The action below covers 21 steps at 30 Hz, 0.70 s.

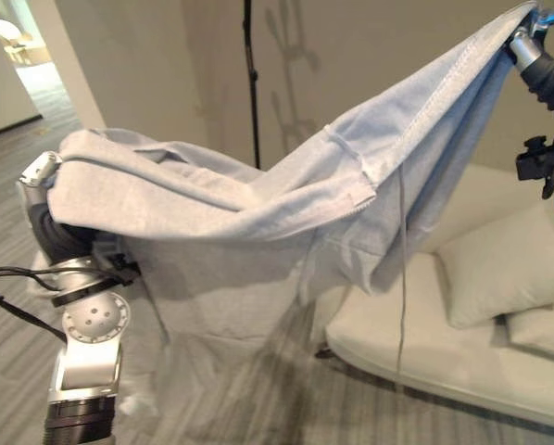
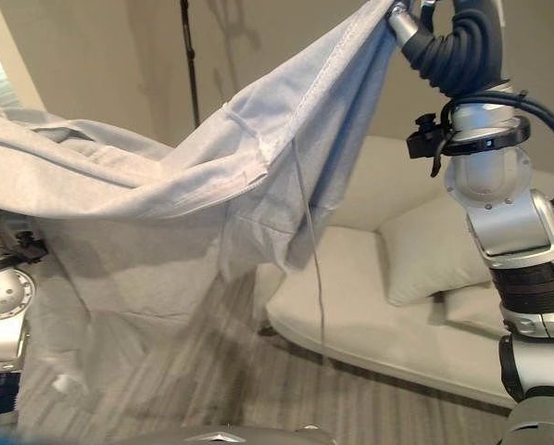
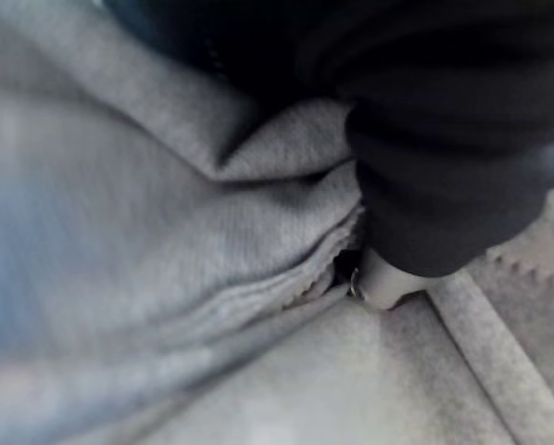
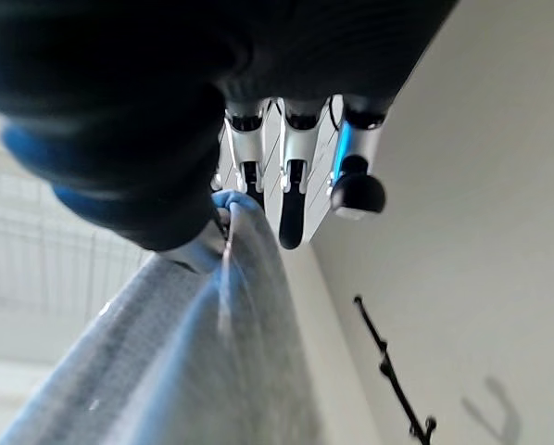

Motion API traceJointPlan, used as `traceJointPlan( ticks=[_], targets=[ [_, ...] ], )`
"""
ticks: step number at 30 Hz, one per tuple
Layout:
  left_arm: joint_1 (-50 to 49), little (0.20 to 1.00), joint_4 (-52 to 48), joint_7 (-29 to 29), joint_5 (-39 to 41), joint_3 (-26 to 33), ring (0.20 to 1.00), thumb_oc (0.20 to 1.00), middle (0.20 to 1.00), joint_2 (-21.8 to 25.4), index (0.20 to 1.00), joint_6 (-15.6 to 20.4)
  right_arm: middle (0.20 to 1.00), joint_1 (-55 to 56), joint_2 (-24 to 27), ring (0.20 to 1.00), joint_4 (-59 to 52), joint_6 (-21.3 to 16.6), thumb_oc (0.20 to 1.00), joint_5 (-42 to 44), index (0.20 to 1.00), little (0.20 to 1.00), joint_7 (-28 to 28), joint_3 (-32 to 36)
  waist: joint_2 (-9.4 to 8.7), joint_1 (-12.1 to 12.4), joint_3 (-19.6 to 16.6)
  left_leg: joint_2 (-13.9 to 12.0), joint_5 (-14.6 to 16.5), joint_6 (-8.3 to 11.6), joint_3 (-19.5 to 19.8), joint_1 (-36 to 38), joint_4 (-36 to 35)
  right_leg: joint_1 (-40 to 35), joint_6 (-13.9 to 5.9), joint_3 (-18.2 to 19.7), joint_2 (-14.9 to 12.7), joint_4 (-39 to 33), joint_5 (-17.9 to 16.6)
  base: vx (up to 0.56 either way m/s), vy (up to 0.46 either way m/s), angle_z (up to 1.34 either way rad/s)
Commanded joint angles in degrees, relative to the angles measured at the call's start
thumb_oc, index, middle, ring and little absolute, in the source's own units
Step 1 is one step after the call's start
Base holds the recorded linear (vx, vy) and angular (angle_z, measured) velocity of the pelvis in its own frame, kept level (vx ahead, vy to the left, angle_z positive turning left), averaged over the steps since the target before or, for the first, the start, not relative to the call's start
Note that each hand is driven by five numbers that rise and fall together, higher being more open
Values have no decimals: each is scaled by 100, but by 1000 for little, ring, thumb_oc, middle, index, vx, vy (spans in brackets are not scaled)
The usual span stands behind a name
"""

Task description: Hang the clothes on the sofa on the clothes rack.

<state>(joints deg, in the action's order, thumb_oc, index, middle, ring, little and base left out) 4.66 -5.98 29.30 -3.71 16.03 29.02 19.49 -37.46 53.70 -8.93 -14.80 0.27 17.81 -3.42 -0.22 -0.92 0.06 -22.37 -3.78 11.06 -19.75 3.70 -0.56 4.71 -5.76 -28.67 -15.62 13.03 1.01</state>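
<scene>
The pale grey knitted sweatshirt (image 1: 258,213) is already off the cream upholstered sofa (image 1: 462,352), stretched between the hands. The left robot hand (image 3: 388,283) lies buried in cloth, its grip unclear; the right robot hand (image 4: 258,199) pinches an edge high. Beyond stands the black pole clothes rack (image 1: 250,83), hanging not yet done.
</scene>
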Motion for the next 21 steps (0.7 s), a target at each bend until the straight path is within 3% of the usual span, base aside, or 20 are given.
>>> traceJointPlan(
  ticks=[1,2,4,5,6,7,8,9,10,11,12,15,16,17,19,21],
  targets=[
    [337,200,-766,-72,-258,105,200,200,200,334,200,217,200,132,-200,200,-177,126,200,-299,200,200,188,404,-294,65,-117,205,68,87,255,-77,104,-904,-509,-156,-383,-1229,-585,100,320,25],
    [352,200,-842,-161,-316,38,200,200,200,303,200,187,200,335,-286,200,-224,160,200,-384,200,200,165,533,-289,23,-100,368,241,0,246,-149,239,-947,-509,-106,-508,-1109,-592,135,468,32],
    [441,200,-952,-311,-362,-207,200,200,200,390,200,122,200,625,-423,200,-295,259,200,-532,200,200,191,779,-452,38,-55,818,630,-303,226,-206,535,-809,-517,71,-903,-447,-639,166,578,31],
    [532,200,-988,-328,-429,-409,200,200,200,419,200,37,200,698,-598,200,-233,331,200,-603,200,200,260,782,-505,16,66,1216,888,-646,93,-77,590,-620,-575,122,-1305,370,-1141,150,548,24],
    [544,200,-981,-321,-434,-416,200,200,200,425,200,32,200,694,-603,200,-231,333,200,-611,200,200,267,782,-548,28,85,1285,913,-689,76,-60,594,-582,-618,181,-1388,438,-1149,242,715,32],
    [528,200,-1048,-315,-425,-513,200,200,200,459,200,-15,200,638,-695,200,-193,440,200,-672,200,200,338,757,-506,3,215,1542,1064,-914,48,228,490,-353,-813,217,-1627,1300,-1585,131,367,18],
    [527,200,-1053,-313,-425,-511,200,200,200,455,200,-22,200,627,-694,200,-190,447,200,-683,200,200,349,744,-518,7,236,1579,1083,-937,41,266,459,-319,-841,270,-1675,1378,-1589,197,544,16],
    [536,200,-1069,-316,-403,-559,200,200,200,440,200,-40,200,633,-748,200,-151,467,200,-701,200,200,365,744,-470,-28,281,1654,1060,-1032,-48,332,413,-212,-831,102,-1667,1647,-1639,142,327,-7],
    [554,200,-1111,-345,-390,-601,200,200,200,415,200,-73,200,678,-773,200,-111,502,200,-738,200,200,384,765,-458,-92,309,1740,1094,-1106,-44,516,201,-1,-838,122,-1637,2019,-1447,303,467,-26],
    [521,200,-1164,-432,-397,-708,200,200,200,347,200,-74,200,703,-721,200,-107,515,200,-766,200,200,368,825,-502,-208,308,1895,1122,-1137,-166,778,-11,286,-828,-77,-1494,1976,-1318,267,269,-35],
    [524,200,-1165,-439,-406,-715,200,200,200,341,200,-78,200,707,-717,200,-102,512,200,-766,200,200,371,828,-479,-192,293,1891,1123,-1134,-157,828,-101,283,-840,-50,-1454,1965,-1287,257,202,-44],
    [541,200,-1227,-531,-453,-899,200,200,200,234,200,-91,200,667,-656,200,-42,507,200,-748,200,200,420,877,-471,-256,254,2035,1158,-1090,-209,1130,-388,509,-857,-474,-1194,1169,-1296,197,72,-26],
    [537,200,-1220,-585,-428,-965,200,200,200,129,200,-101,200,676,-661,200,-11,517,200,-764,200,200,439,886,-441,-274,246,2013,1168,-1047,-217,1213,-436,528,-849,-599,-983,590,-1420,415,-72,-14],
    [760,200,-1001,-663,-388,-1204,200,200,200,-146,200,-142,200,773,-728,200,37,556,200,-797,200,200,524,939,-548,-415,218,2046,1307,-899,-246,1385,-436,655,-873,-729,-621,-668,-1595,362,-79,-17],
    [981,200,-826,-720,-429,-1484,200,200,200,-301,200,-160,200,825,-713,200,14,620,200,-878,200,200,582,984,-580,-464,181,2014,1421,-845,-282,1466,-426,583,-866,-749,-489,-1097,-1643,394,-73,9],
    [1146,200,-777,-828,-454,-1748,200,200,200,-408,200,-165,200,821,-673,200,-25,609,200,-876,200,200,598,957,-630,-519,70,2054,1611,-831,-322,1568,-408,424,-739,-714,-314,-1206,-1390,391,-50,13]
  ],
)
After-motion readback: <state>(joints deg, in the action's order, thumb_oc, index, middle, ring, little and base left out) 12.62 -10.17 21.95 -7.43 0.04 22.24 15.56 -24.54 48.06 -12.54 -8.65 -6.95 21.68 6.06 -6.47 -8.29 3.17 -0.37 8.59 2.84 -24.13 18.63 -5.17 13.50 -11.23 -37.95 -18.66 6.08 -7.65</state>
